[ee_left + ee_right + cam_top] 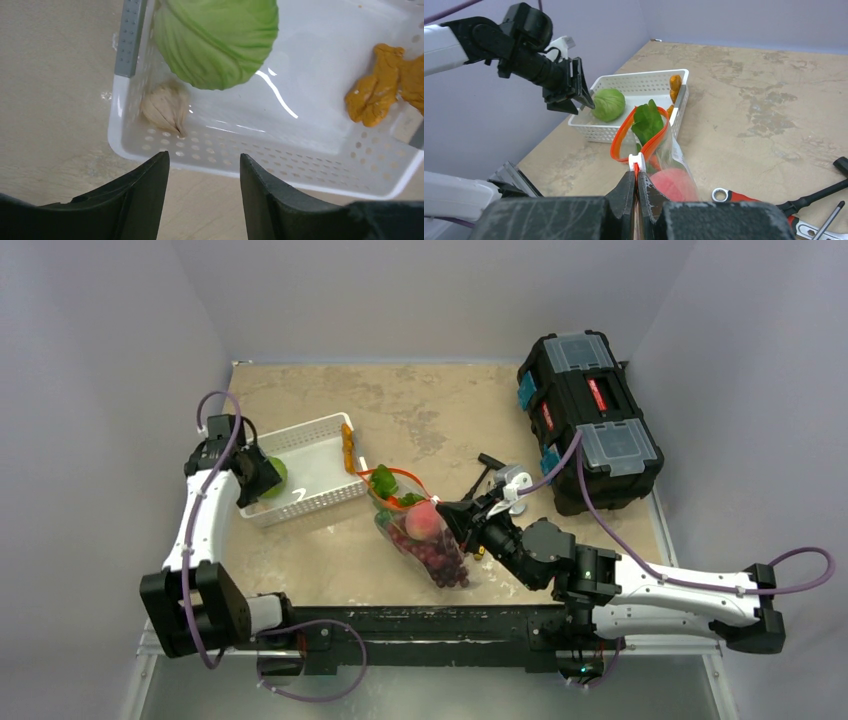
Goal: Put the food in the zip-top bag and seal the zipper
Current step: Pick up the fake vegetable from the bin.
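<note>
The zip-top bag [425,535] lies mid-table with its red-orange zipper [624,131] open in a loop. Inside it are leafy greens [647,120], a pink peach [674,182] and dark red grapes [440,558]. My right gripper [637,175] is shut on the zipper strip just behind its white slider [637,161]. My left gripper [205,165] is open and empty, just outside the near wall of the white basket [300,170]. The green cabbage [215,40], a beige garlic-like piece [165,107] and an orange piece [380,90] lie in the basket.
A black toolbox [590,420] stands at the back right. A red-handled wrench [744,196] and other black tools [819,192] lie right of the bag. The basket [310,475] sits left of the bag. Walls enclose the table on the left, back and right.
</note>
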{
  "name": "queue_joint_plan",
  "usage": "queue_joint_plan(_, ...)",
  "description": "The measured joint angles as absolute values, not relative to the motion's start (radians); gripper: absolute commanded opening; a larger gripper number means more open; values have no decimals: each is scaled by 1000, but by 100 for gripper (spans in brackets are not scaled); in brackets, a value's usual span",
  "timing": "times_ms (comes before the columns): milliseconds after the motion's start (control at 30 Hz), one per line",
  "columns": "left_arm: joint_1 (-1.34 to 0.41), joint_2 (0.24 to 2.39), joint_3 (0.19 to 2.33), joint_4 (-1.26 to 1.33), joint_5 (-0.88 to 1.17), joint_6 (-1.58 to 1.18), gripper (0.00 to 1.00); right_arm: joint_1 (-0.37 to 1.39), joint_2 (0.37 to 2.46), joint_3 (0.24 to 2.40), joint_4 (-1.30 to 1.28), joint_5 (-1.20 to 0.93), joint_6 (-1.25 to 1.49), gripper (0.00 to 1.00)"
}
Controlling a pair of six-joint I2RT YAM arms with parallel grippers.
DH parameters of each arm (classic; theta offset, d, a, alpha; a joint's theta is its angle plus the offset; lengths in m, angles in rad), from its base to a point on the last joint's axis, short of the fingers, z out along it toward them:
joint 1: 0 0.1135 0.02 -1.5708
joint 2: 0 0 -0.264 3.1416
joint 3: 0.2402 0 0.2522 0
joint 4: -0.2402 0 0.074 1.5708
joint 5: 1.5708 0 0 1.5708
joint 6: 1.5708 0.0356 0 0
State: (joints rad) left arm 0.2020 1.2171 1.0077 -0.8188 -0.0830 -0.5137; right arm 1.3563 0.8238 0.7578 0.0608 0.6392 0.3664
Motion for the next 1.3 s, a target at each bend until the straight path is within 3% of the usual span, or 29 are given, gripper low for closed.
queue_joint_plan(200,200,1388,1047,-809,-184,-494,50,1356,822,757,61,645,352,0)
queue_joint_plan(600,150,1521,1070,-796,-308,-442,51,1356,822,757,61,665,334,0)
queue_joint_plan(733,150,1581,1069,-793,-307,-441,60,1356,822,757,61,671,330,0)
queue_joint_plan(900,150,1625,1069,-793,-304,-442,62,1356,815,757,60,684,324,0)
queue_joint_plan(1167,150,1641,1065,-792,-292,-453,51,1356,796,757,60,696,320,0)
queue_joint_plan(1300,149,1644,1065,-791,-276,-453,38,1356,796,757,59,698,320,0)
